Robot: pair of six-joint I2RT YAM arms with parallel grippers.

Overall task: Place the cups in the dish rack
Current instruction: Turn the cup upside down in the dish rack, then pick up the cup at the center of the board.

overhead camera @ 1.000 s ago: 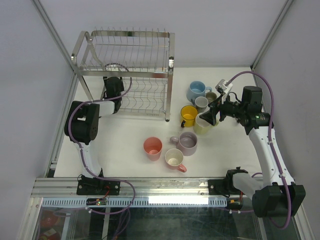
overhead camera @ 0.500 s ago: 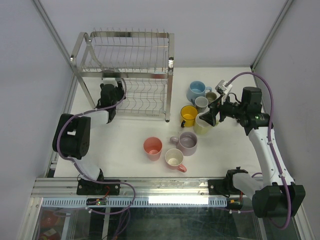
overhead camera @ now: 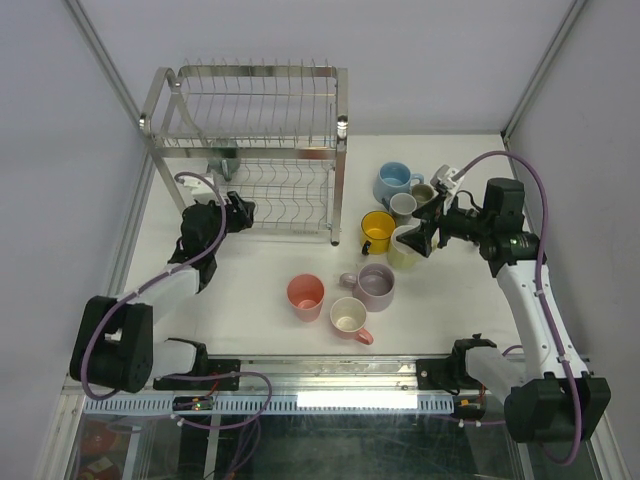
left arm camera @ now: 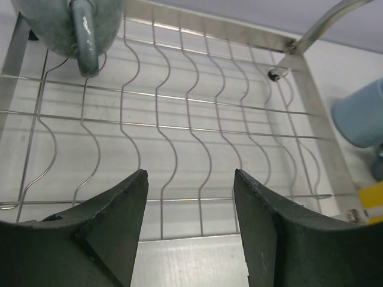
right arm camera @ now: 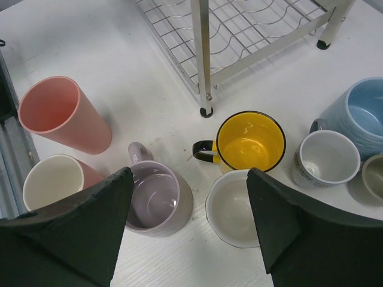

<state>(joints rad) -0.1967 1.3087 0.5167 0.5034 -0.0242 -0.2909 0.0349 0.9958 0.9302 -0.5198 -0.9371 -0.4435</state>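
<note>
Grey mug [left arm camera: 66, 24] sits on the wire shelf of the dish rack [left arm camera: 179, 113], at the upper left of the left wrist view. The left gripper [left arm camera: 189, 179] is low in that view, fingers apart, holding nothing. The right gripper [right arm camera: 190, 173] hangs with its fingers wide apart, holding nothing, above a pale cup [right arm camera: 233, 209] and a lilac mug [right arm camera: 158, 197], with a yellow mug [right arm camera: 251, 143] mid-frame.

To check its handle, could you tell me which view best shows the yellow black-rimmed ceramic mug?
Right wrist: the yellow black-rimmed ceramic mug sits close, upright, handle in plain sight. Top external shows it small; left wrist catches only a yellow sliver.
</note>
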